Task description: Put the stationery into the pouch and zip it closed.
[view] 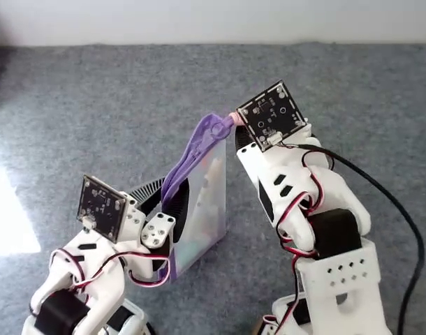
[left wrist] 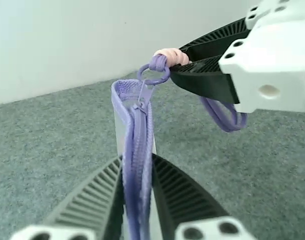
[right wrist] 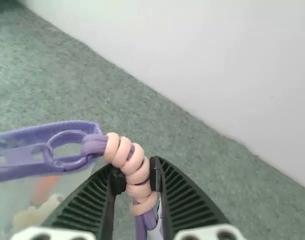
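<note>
The pouch (view: 202, 209) is translucent with a purple zipper edge (left wrist: 137, 150) and stands upright on the grey carpet between the two arms. My left gripper (left wrist: 137, 200) is shut on the near end of the pouch's zipper edge. At the far end, the zipper slider's ring (right wrist: 67, 147) links to a purple strap with a pink coiled cord (right wrist: 130, 167). My right gripper (right wrist: 135, 190) is shut on that pink cord, seen in the high view (view: 234, 124) at the pouch's far top corner. Pale and orange shapes (right wrist: 40, 200) show faintly through the pouch wall.
Grey carpet (view: 94, 105) covers the table all around the pouch. A white wall (right wrist: 217, 60) runs along the far edge. The right arm's black cable (view: 401, 223) trails down the right side.
</note>
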Available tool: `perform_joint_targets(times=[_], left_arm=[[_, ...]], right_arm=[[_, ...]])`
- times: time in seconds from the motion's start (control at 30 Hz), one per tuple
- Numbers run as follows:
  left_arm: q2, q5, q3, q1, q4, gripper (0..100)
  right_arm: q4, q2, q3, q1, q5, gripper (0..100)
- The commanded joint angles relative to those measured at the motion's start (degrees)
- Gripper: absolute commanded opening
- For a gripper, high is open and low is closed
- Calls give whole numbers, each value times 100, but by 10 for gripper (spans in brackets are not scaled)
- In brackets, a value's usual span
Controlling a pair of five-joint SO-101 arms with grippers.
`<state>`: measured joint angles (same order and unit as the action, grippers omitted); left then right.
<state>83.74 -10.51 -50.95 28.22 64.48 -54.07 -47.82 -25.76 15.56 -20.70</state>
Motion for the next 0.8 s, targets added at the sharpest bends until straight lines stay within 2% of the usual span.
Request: perform_joint_targets(times=[0.0,0.33,0.7,0.77], left_arm=[[378,-79,462,-211,132,9],[879,-62,470,-352,571,9],[958,-35,365,-360,782,13],[958,-35,242,-527,800,34]], right_arm=[[532,75,-141,-629,-158,7],[1666,1648,-149,-1596,-167,7],[1613,1754,-185,-1534,-167,7],[1446,1763,-185,-1543,-167,7]])
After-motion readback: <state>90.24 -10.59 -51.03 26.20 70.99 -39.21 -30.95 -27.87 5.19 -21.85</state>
